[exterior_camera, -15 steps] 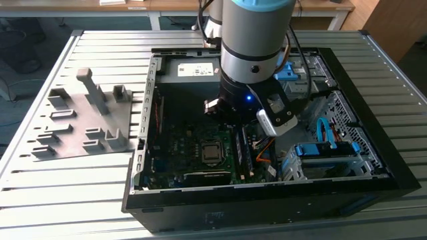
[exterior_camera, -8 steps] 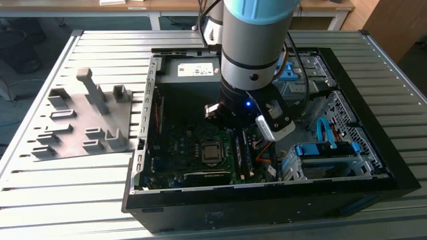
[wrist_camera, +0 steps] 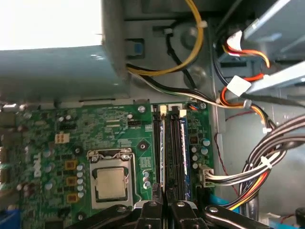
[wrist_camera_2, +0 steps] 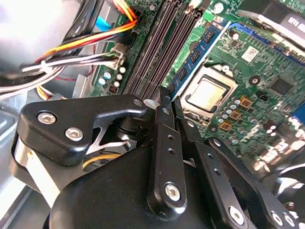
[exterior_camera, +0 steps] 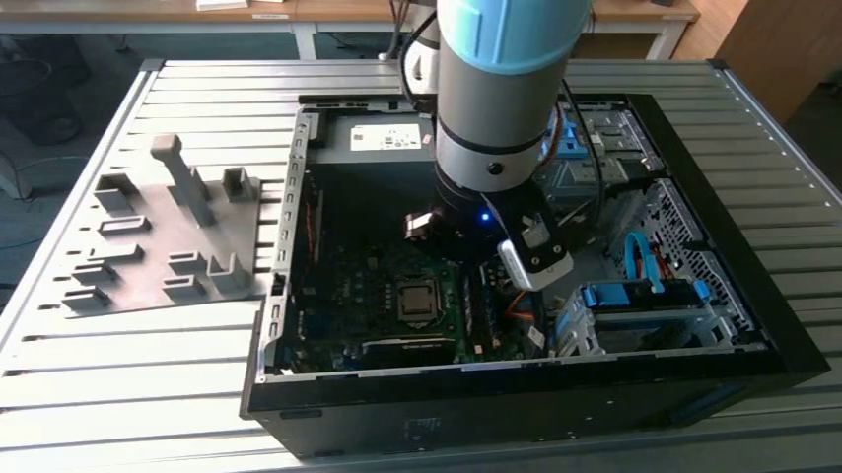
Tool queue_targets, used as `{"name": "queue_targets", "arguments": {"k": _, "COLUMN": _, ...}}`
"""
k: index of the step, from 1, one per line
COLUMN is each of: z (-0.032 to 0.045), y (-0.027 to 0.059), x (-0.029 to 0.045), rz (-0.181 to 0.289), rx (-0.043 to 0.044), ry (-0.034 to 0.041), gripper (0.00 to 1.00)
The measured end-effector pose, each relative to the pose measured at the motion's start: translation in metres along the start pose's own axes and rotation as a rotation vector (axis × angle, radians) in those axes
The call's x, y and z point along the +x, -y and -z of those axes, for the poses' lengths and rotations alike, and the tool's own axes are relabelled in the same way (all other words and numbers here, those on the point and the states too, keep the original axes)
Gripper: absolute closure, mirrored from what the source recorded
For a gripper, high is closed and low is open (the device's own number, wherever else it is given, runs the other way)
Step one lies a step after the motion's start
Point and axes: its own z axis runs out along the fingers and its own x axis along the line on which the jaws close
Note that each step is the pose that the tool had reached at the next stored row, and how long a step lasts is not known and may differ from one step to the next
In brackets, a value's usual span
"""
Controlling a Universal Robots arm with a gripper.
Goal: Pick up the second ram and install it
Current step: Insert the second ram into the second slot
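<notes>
Slatted metal table (exterior_camera: 105, 394) carries an open computer case (exterior_camera: 526, 404), with a grey slotted tray (exterior_camera: 158, 236) at its nine o'clock in the exterior view; the arm (exterior_camera: 507, 59) reaches near-vertically from twelve o'clock down into the case; the gripper (wrist_camera_2: 170, 99) points at the motherboard (wrist_camera: 124, 129), fingers drawn narrow, pinching one end of the second ram (wrist_camera_2: 200, 53), which stands in the slot just beside the CPU socket (wrist_camera_2: 207, 93).

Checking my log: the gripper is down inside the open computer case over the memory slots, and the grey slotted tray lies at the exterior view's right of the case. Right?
No: the exterior view shows the grey slotted tray at its left of the computer case, not its right. The gripper is inside the case over the memory slots, as stated.
</notes>
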Motion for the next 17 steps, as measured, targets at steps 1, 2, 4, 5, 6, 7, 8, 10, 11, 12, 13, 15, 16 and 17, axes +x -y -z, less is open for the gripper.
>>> {"name": "queue_targets", "arguments": {"k": 1, "z": -0.0013, "y": 0.0001, "x": -0.0001, "rz": -0.01, "rx": 0.0005, "ry": 0.0006, "gripper": 0.86}}
{"name": "queue_targets", "arguments": {"k": 2, "z": -0.0025, "y": 0.0002, "x": -0.0001, "rz": -0.01, "rx": 0.0006, "ry": 0.0006, "gripper": 0.86}}
{"name": "queue_targets", "arguments": {"k": 4, "z": -0.0061, "y": 0.0003, "x": -0.0001, "rz": -0.004, "rx": 0.0002, "ry": 0.0003, "gripper": 0.86}}
{"name": "queue_targets", "arguments": {"k": 5, "z": -0.0079, "y": 0.0001, "x": -0.0001, "rz": -0.001, "rx": 0.0001, "ry": 0.0001, "gripper": 0.86}}
{"name": "queue_targets", "arguments": {"k": 6, "z": -0.0097, "y": -0.0003, "x": -0.0002, "rz": -0.001, "rx": 0.0002, "ry": 0.0, "gripper": 0.86}}
{"name": "queue_targets", "arguments": {"k": 7, "z": -0.0116, "y": -0.0007, "x": -0.0001, "rz": -0.001, "rx": 0.0002, "ry": -0.0001, "gripper": 0.86}}
{"name": "queue_targets", "arguments": {"k": 8, "z": -0.0134, "y": -0.0013, "x": 0.0001, "rz": -0.001, "rx": 0.0003, "ry": -0.0001, "gripper": 0.86}}
{"name": "queue_targets", "arguments": {"k": 10, "z": -0.0173, "y": -0.0031, "x": 0.0004, "rz": -0.006, "rx": 0.0003, "ry": 0.0002, "gripper": 0.86}}
{"name": "queue_targets", "arguments": {"k": 11, "z": -0.0191, "y": -0.0037, "x": 0.0005, "rz": -0.009, "rx": 0.0003, "ry": 0.0004, "gripper": 0.86}}
{"name": "queue_targets", "arguments": {"k": 12, "z": -0.0208, "y": -0.0039, "x": 0.0005, "rz": -0.01, "rx": 0.0003, "ry": 0.0005, "gripper": 0.86}}
{"name": "queue_targets", "arguments": {"k": 13, "z": -0.0221, "y": -0.004, "x": 0.0006, "rz": -0.01, "rx": 0.0005, "ry": 0.0006, "gripper": 0.86}}
{"name": "queue_targets", "arguments": {"k": 15, "z": -0.0243, "y": -0.0038, "x": 0.0008, "rz": -0.011, "rx": 0.0006, "ry": 0.0005, "gripper": 0.86}}
{"name": "queue_targets", "arguments": {"k": 16, "z": -0.0249, "y": -0.0038, "x": 0.0008, "rz": -0.011, "rx": 0.0005, "ry": 0.0006, "gripper": 0.86}}
{"name": "queue_targets", "arguments": {"k": 17, "z": -0.0254, "y": -0.0037, "x": 0.0008, "rz": -0.011, "rx": 0.0007, "ry": 0.0006, "gripper": 0.86}}
